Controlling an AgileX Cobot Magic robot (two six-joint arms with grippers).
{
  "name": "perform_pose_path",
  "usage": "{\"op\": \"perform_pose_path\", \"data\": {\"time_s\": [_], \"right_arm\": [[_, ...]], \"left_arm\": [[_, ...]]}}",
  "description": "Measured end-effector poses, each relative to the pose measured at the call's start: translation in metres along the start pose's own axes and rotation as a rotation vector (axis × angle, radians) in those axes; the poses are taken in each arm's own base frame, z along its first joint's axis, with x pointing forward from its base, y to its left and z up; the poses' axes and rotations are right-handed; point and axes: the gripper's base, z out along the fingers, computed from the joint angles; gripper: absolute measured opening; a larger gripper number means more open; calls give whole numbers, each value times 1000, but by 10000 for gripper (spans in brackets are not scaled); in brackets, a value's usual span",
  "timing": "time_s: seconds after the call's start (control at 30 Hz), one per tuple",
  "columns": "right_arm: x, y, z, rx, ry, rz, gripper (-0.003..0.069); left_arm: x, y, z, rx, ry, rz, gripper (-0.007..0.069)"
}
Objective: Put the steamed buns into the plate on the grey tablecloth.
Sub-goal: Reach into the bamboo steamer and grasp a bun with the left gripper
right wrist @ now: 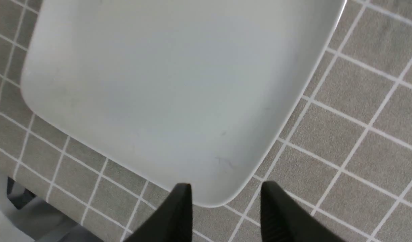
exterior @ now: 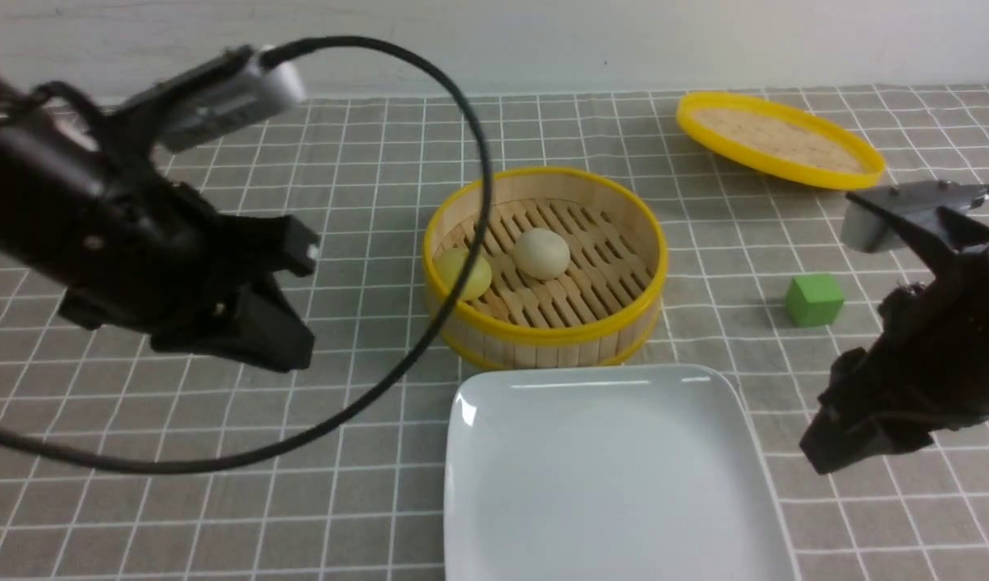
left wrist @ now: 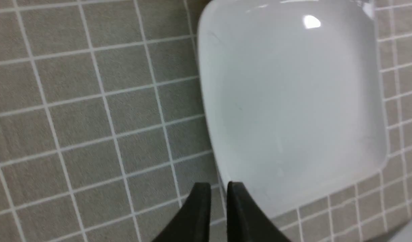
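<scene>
Claws both open and holding 0 items, left (left wrist: 218, 185) partly, right (right wrist: 226, 185) wider; 2 buns (exterior: 506, 262) in steamer (exterior: 546, 323) behind plate (exterior: 607, 476), which sits on grey tablecloth (exterior: 365, 516)

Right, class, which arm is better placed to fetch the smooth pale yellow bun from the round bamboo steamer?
Left, I think. The bun sits toward the left side of the steamer, and the left gripper appears nearer to it than the right gripper.

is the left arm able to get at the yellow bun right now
Probably yes: the steamer is open on top and the yellow bun sits uncovered, though against its wall.
</scene>
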Motion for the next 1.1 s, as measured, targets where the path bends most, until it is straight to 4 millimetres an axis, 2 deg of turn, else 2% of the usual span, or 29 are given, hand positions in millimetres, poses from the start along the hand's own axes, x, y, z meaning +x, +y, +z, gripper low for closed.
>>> {"op": "perform_pose_path", "data": {"time_s": [0.07,0.1,0.13,0.17,0.23,0.27,0.33,0.4,0.53,0.57,0.67,0.97,1.1], "right_arm": [[0,-1,2,6,13,5,332],[0,-1,2,7,14,5,332],[0,-1,2,11,16,7,336],[0,-1,2,12,16,7,337],[0,-1,2,13,16,8,337],[0,-2,2,15,16,8,337],[0,-2,2,15,14,8,337],[-1,-2,2,20,10,6,337],[-1,-2,2,23,6,4,337],[-1,-2,2,23,6,4,337],[-1,-2,2,24,2,9,337],[-2,-2,2,24,-1,15,337],[-2,-2,2,24,-1,15,337]], "left_arm": [[-13,-13,15,-68,15,21,167],[-17,-15,18,-74,16,24,174],[-30,-26,28,-123,11,56,234],[-32,-27,33,-131,18,59,242],[-48,-41,47,-181,9,110,318],[-63,-52,60,-211,-7,153,377],[-72,-59,65,-227,-25,183,403],[-92,-67,85,-268,-41,228,448],[-118,-70,113,-319,-47,259,465],[-119,-70,115,-322,-46,260,465],[-131,-69,138,-336,-28,262,465],[-136,-61,176,-354,6,269,456],[-138,-58,192,-349,-4,275,377]]}}
